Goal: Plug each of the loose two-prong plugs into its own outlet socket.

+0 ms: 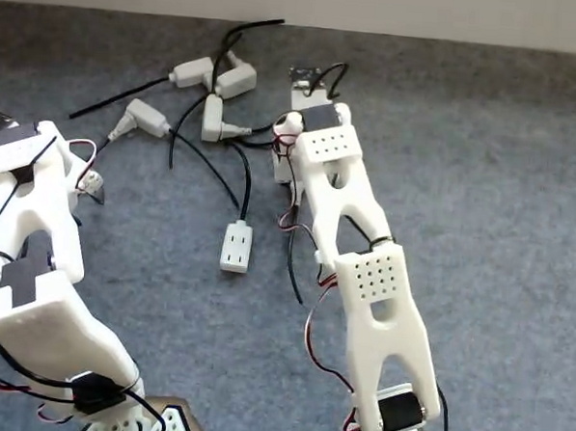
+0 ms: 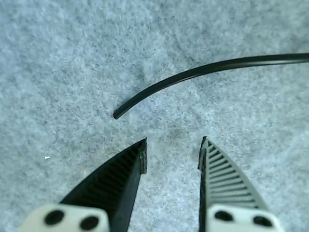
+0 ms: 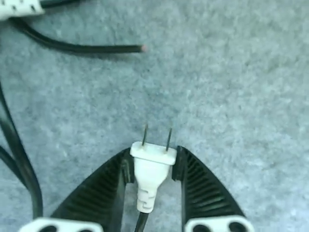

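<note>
My right gripper [image 3: 152,152] is shut on a white two-prong plug [image 3: 150,162], whose prongs point away from the wrist just above the grey carpet. My left gripper [image 2: 174,141] is open over bare carpet, with the cut end of a black cable [image 2: 117,114] lying just ahead of its fingertips. From above, the left gripper [image 1: 91,188] is at the left. A white outlet socket [image 1: 235,247] on a black cord lies between the two arms. Several more white plug and socket bodies [image 1: 215,77] lie in a cluster at the back, and one more [image 1: 143,119] sits to their left.
Black cords [image 1: 208,168] loop across the carpet from the back cluster toward the middle. Another loose black cable end [image 3: 140,48] lies ahead of the held plug. The right arm [image 1: 364,248] stretches up the middle of the scene. Open carpet lies to its right.
</note>
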{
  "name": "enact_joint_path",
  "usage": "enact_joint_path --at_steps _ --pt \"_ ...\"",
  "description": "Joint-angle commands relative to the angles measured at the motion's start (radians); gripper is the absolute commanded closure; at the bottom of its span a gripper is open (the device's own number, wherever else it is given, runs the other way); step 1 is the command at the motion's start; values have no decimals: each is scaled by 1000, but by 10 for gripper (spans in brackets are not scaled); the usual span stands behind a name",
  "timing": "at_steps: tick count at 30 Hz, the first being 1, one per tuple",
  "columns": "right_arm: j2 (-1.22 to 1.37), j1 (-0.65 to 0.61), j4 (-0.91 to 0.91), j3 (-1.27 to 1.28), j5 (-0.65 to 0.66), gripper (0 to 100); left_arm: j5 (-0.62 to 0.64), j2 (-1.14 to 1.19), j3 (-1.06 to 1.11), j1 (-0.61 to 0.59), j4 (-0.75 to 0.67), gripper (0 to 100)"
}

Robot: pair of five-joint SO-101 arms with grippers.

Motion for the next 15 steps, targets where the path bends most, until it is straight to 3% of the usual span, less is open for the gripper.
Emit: enact_joint_path --at_steps 1,3,15 --pt "-10 1 18 15 -14 829 5 -50 -13 13 -12 818" --pt "13 1 16 19 -14 783 5 -50 -13 13 -12 818" --pt "47 2 87 19 -14 781 5 -50 -13 13 -12 818"
